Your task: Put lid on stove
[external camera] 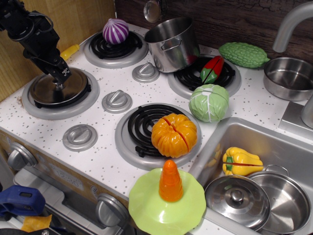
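Note:
The shiny flat lid (58, 92) lies on the front-left coil burner of the white speckled stove (98, 147) and covers most of the black coil. My black gripper (60, 76) hangs directly over the lid's small central knob, at or just above it. The dark fingers blend together, but they have let go of the knob. The arm reaches in from the upper left corner.
A purple onion (115, 30) sits on the back-left burner, a steel pot (171, 43) and red pepper (212, 69) at the back-right, an orange pumpkin (174, 135) front-right. A cabbage (209, 102), grey dials (116, 101), a green plate with carrot (167, 198) and the sink (274, 142) holding a duller lid (236, 199) are nearby.

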{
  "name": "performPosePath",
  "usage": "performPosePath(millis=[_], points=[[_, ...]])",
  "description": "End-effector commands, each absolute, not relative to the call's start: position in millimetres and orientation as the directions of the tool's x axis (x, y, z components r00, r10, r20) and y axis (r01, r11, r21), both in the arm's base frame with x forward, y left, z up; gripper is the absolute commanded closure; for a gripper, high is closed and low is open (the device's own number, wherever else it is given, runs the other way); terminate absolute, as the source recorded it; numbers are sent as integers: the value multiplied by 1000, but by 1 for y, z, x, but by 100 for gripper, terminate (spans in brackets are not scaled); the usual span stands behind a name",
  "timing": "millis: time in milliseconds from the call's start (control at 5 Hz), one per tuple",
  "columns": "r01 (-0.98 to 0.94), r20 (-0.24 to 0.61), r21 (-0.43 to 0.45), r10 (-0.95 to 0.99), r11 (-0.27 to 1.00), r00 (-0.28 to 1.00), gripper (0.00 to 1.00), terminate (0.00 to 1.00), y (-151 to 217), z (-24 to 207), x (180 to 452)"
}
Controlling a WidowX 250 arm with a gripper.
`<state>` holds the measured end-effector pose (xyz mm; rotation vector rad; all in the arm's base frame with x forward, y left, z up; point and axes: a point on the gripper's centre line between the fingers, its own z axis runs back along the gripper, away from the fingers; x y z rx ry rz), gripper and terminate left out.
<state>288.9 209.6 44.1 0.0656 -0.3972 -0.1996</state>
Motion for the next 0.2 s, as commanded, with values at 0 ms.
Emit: performPosePath(millis=[0], points=[[164, 392, 123, -200, 979, 898, 0, 100, 216, 53, 287]])
